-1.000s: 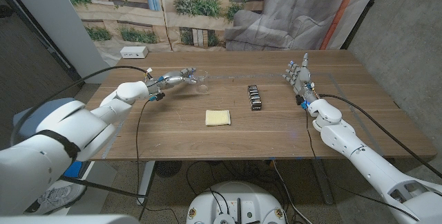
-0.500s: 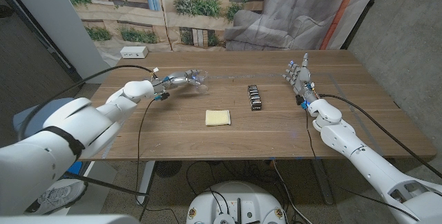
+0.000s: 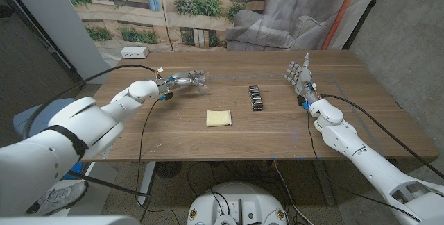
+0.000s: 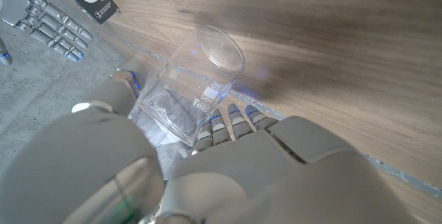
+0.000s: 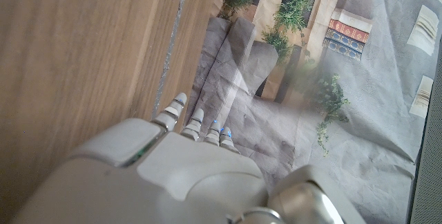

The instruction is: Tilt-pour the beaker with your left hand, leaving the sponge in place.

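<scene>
1. The left robot hand (image 3: 179, 80) is open at the clear beaker (image 3: 200, 79); its fingers (image 4: 231, 120) are not yet closed on the glass.
2. The yellow sponge (image 3: 219, 118) is lying on the bench, to the right of the left robot hand and nearer the robot.
3. A row of small dark blocks (image 3: 256, 98) is sitting between the two hands.
4. The right robot hand (image 3: 300, 77) is standing upright, fingers apart, holding nothing.

Left hand (image 3: 182, 80) is raised with fingers open; right hand (image 3: 300, 76) stands upright, fingers spread.
</scene>
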